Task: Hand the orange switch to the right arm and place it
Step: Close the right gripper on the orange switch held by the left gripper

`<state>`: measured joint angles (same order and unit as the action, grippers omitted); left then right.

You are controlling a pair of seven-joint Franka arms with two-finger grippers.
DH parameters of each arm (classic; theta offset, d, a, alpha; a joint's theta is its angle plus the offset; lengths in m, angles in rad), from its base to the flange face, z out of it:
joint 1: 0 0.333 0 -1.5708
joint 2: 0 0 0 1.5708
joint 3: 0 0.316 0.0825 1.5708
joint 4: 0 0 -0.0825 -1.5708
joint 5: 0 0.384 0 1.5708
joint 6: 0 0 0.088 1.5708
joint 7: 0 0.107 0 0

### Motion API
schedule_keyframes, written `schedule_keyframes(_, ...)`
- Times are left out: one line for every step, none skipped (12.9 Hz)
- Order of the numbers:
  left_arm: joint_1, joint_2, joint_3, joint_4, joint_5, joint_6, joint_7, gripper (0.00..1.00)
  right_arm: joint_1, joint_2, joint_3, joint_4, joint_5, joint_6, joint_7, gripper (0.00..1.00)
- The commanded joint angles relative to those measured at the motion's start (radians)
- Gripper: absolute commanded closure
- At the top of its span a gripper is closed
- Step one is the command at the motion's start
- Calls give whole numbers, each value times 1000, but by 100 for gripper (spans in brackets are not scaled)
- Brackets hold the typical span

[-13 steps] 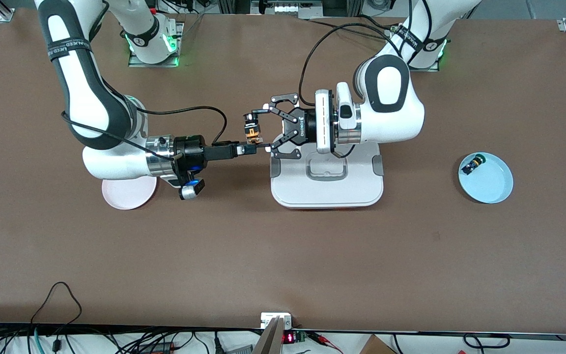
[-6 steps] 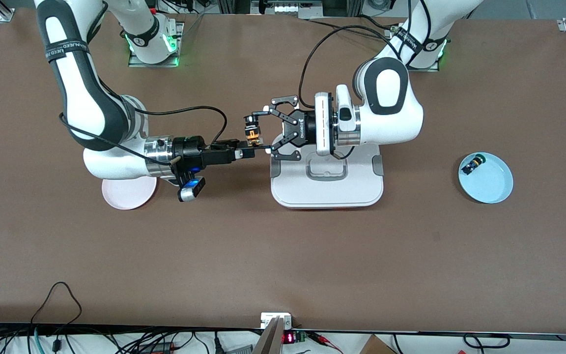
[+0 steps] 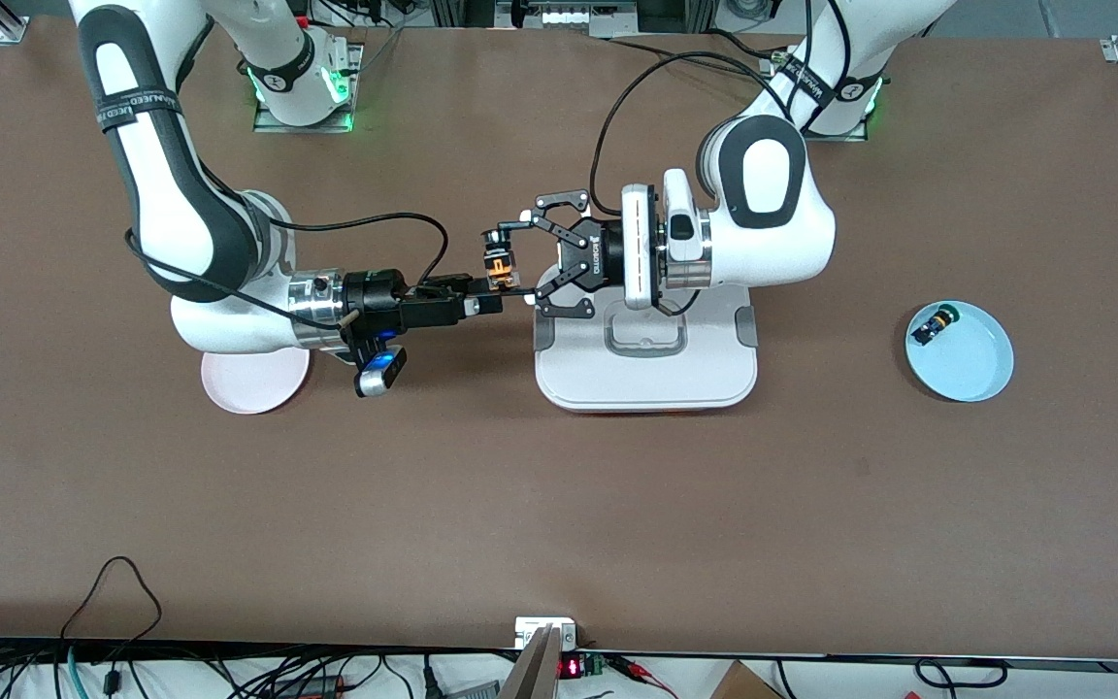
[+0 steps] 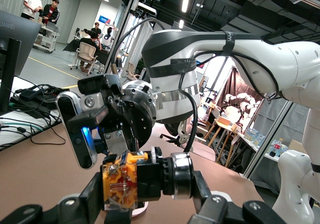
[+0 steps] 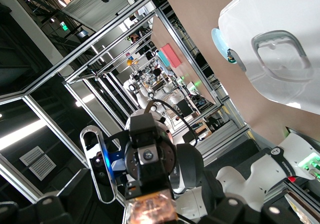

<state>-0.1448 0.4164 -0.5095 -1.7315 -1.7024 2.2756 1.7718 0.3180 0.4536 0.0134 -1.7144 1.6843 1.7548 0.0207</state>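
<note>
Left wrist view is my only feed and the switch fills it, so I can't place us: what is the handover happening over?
Observer: The orange switch, held in the left gripper, is over bare table beside the white lidded box, toward the right arm's end.
Operator: Where could the right arm set it down?
Observer: A pink plate lies on the table under the right arm's wrist. The right gripper is at the switch.
Operator: Anything else on the table?
Observer: A blue plate at the left arm's end holds a small black part with a green cap.
</note>
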Motion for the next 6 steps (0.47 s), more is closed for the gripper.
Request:
schedule_keyframes(-6,9,-3,20,-20,12,3,100,-26,-27,5,-42,21,-49,7,3)
schedule_keyframes(-6,9,-3,20,-20,12,1,100,-27,-29,5,-42,21,-55,7,3)
schedule_keyframes(-6,9,-4,20,-20,12,1,100,-27,-29,5,-42,21,-60,7,4)
schedule_keyframes(-6,9,-4,20,-20,12,1,100,-25,-29,5,-40,25,-61,8,4)
schedule_keyframes(-6,9,-4,20,-20,10,1,100,-23,-29,6,-40,26,-63,8,5)
schedule_keyframes(-6,9,-4,20,-20,12,3,100,-22,-30,7,-40,26,-64,8,6)
